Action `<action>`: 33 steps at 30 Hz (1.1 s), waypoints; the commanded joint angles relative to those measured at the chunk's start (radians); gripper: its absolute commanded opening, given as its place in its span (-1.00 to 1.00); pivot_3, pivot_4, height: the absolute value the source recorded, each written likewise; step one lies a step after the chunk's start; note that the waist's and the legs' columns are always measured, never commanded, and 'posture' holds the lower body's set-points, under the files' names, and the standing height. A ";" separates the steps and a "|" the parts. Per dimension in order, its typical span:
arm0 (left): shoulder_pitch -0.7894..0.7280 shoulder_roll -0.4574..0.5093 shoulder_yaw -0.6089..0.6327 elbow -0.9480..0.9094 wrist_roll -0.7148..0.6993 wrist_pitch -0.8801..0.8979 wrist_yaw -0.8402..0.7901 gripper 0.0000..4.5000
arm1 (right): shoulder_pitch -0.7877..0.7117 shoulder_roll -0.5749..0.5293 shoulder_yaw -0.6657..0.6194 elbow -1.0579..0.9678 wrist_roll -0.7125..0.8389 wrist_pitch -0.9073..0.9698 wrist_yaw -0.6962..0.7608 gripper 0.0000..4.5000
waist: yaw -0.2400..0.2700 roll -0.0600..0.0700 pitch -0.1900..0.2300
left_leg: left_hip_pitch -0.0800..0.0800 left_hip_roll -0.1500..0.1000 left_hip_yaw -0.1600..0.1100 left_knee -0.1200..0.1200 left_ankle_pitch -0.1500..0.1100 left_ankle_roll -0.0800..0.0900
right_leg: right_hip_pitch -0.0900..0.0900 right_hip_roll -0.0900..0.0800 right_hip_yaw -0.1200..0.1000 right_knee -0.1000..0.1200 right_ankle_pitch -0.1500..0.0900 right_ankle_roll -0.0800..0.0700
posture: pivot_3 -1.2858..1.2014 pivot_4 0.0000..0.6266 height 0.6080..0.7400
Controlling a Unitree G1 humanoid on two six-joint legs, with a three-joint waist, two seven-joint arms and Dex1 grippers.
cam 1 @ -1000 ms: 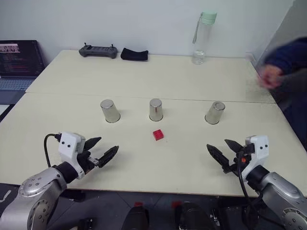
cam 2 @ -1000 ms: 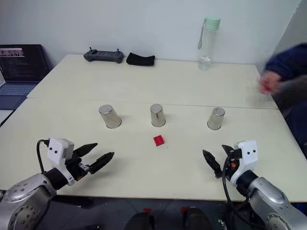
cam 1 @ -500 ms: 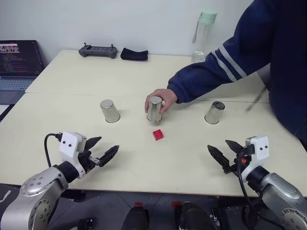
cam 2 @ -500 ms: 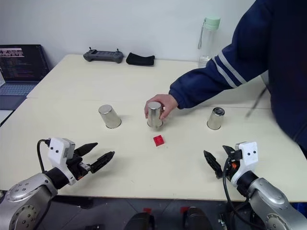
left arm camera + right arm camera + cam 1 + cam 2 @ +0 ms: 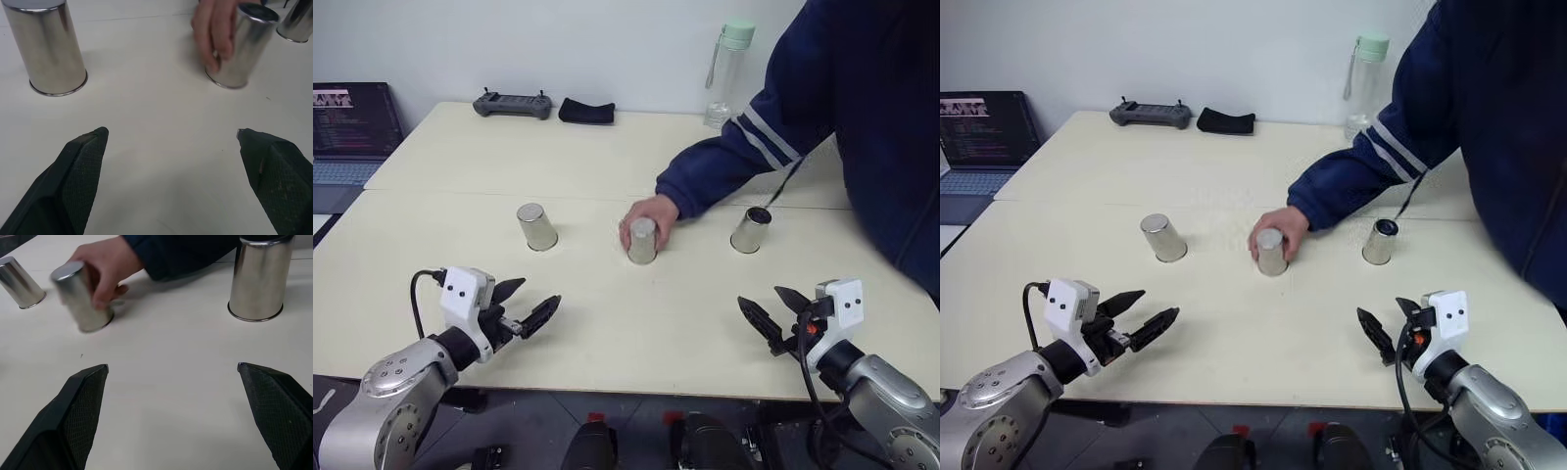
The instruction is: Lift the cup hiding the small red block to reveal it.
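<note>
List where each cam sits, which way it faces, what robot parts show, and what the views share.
Left/right eye views: on the head, looking forward and down over the table; the left gripper and right gripper show, both open.
Left wrist view: along the left gripper's fingers toward the left cup and middle cup.
Right wrist view: along the right gripper's fingers toward the right cup.
Shared: a person's hand on the middle cup, seen in all views.
</note>
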 commanded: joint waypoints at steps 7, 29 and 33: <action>-0.013 0.013 -0.005 -0.047 -0.010 0.009 0.015 0.99 | -0.015 -0.002 -0.004 -0.012 -0.001 -0.022 0.007 1.00 | 0.000 0.000 0.000 | 0.000 0.000 0.000 0.000 0.000 0.000 | 0.000 0.000 0.000 0.000 0.000 0.000 | 0.03 -0.52 1.00; -0.023 0.029 -0.002 -0.039 -0.006 0.007 0.012 0.99 | 0.010 0.006 0.012 0.004 -0.025 -0.066 0.023 1.00 | 0.000 0.000 0.000 | 0.000 0.000 0.000 0.000 0.000 0.000 | 0.000 0.000 0.000 0.000 0.000 0.000 | 0.03 -0.52 1.00; -0.026 0.029 -0.004 -0.035 -0.004 0.007 0.012 0.99 | -0.001 0.010 0.018 -0.001 -0.025 -0.057 0.013 1.00 | 0.000 0.000 0.000 | 0.000 0.000 0.000 0.000 0.000 0.000 | 0.000 0.000 0.000 0.000 0.000 0.000 | 0.03 -0.52 1.00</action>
